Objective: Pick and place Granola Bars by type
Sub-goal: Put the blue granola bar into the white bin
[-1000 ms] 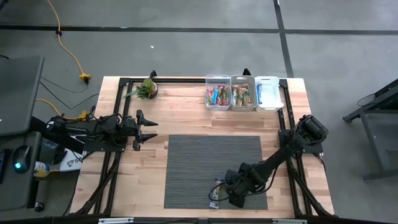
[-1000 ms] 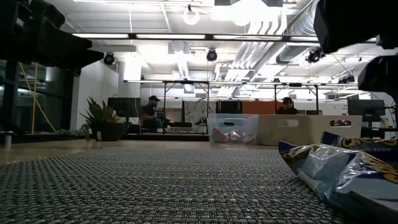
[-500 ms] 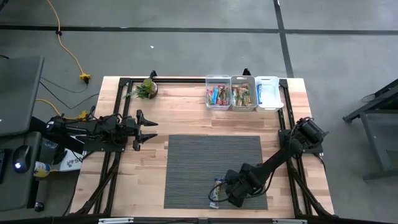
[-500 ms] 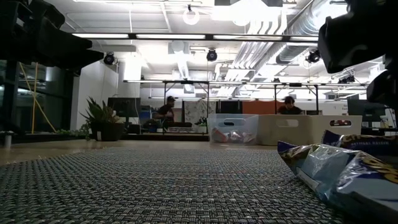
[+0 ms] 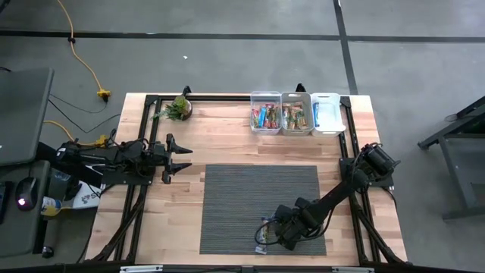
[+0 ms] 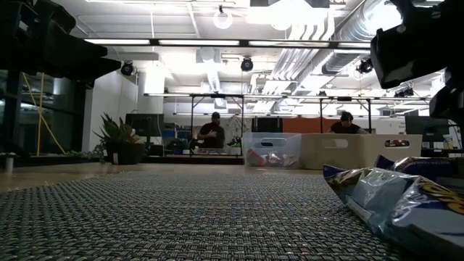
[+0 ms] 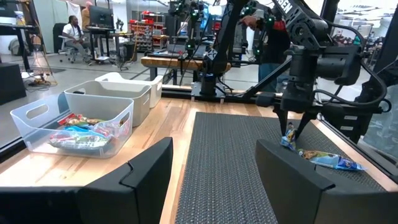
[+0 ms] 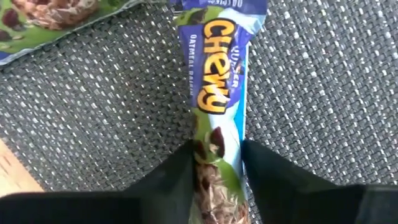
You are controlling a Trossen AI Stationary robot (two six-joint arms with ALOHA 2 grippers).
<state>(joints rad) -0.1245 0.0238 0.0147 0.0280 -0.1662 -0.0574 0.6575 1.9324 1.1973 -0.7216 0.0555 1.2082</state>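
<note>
A blue and green granola bar [image 8: 217, 93] lies on the grey woven mat [image 5: 242, 197] near its front edge, and my right gripper [image 8: 216, 155] points down over it, shut on its near part. A second bar [image 8: 56, 18] lies beside it on the mat; in the left wrist view it shows as a flat blue wrapper [image 7: 326, 160]. The low view shows both bars [image 6: 391, 203] close up at the right. My left gripper [image 7: 214, 180] stands open and level at the table's left side [image 5: 186, 159], holding nothing. My right gripper pinches the bar's two long edges [image 8: 239, 149] between its two fingers, toward one end of the wrapper. The fingers come from above, pointing down, and lie across the bar. The bar's other end [image 8: 217, 25] rests on the mat.
Three bins stand in a row at the table's far edge: two hold bars [image 5: 265, 115] [image 5: 296, 115], the right one [image 5: 327, 112] a blue one. A small potted plant [image 5: 179, 108] sits at the far left. People work at desks in the room beyond.
My right gripper has come down a little onto the bar on the mat. The bars lie where they were.
</note>
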